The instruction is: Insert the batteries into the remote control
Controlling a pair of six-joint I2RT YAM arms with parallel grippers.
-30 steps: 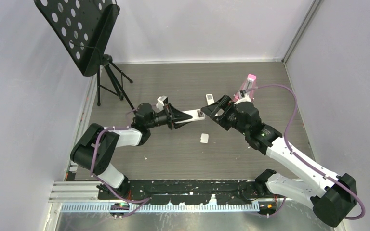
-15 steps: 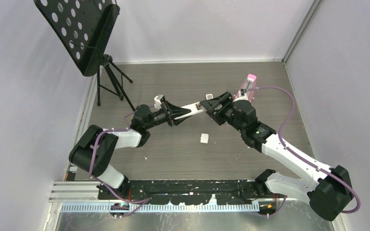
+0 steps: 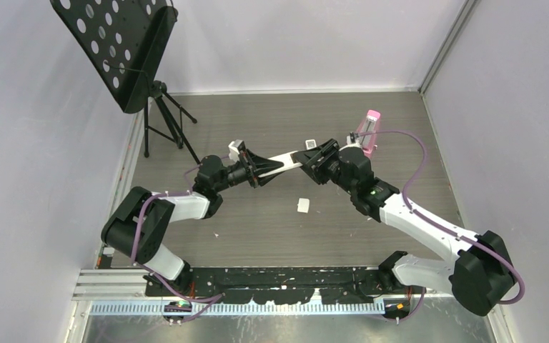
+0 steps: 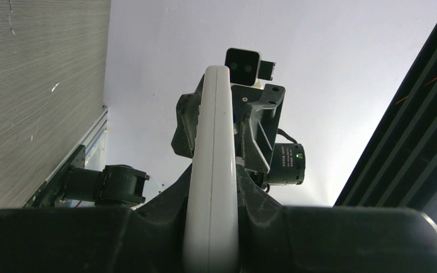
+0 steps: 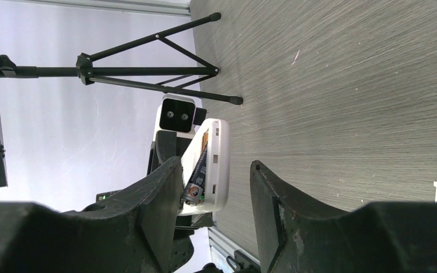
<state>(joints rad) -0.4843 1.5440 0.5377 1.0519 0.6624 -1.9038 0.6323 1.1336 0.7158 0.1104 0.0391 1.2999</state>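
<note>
Left gripper [image 3: 271,166] clamped on remote control [image 3: 289,159], right gripper [image 5: 213,170] parted, straddling its far end

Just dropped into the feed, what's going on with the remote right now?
The left end effector grips the remote edge-on, off the table, holding it out toward the right arm. The right end effector straddles its far end with jaws open, one finger close against the open compartment, where a battery already sits. A small white piece, perhaps the cover, lies on the table below.
</note>
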